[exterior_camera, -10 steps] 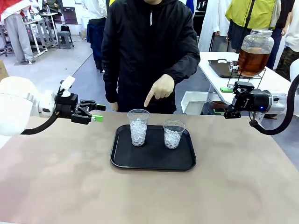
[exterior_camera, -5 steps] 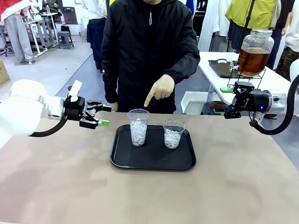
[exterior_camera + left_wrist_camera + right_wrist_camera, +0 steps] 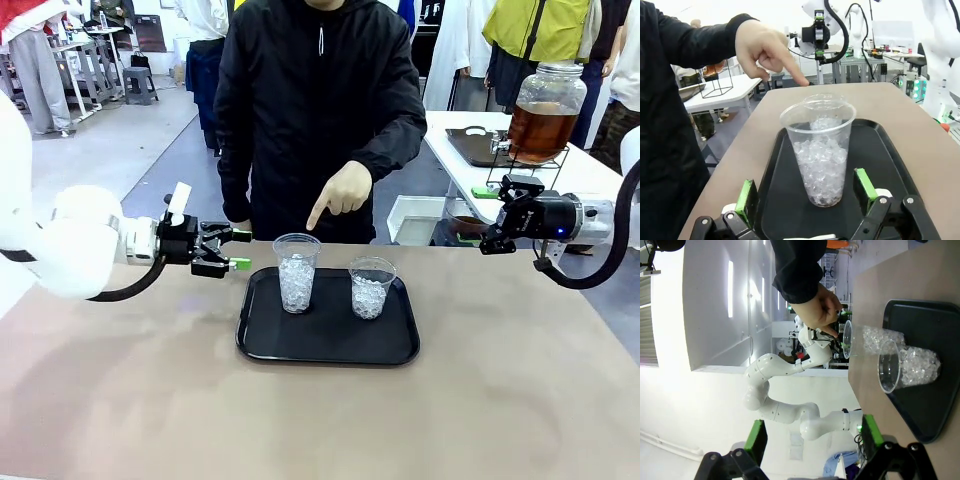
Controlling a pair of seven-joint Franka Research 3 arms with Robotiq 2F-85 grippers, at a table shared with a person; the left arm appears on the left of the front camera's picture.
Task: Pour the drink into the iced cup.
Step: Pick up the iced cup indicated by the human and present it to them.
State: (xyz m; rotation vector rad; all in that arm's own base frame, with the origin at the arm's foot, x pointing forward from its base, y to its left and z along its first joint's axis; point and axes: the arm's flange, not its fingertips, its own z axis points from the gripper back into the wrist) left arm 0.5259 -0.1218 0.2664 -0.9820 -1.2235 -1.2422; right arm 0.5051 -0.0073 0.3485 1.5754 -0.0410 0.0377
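Advancing from the left edge, I am bringing my left gripper (image 3: 240, 250), jaws wide and empty, nearer the taller iced cup (image 3: 296, 272) at centre, lining up a grasp; the drink (image 3: 540, 130) is sitting upper right in its jar (image 3: 552, 85).

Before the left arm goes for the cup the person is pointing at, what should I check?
1. The left gripper is open: ok.
2. It faces the tall cup, framed between its pads in the left wrist view: ok.
3. The tall cup stands upright with ice on the tray: ok.
4. The person's hand is clear: not ok, its finger points just above the rim.
5. The short cup stands apart: ok.
6. The right gripper is out of the way: ok, open at the table's right.
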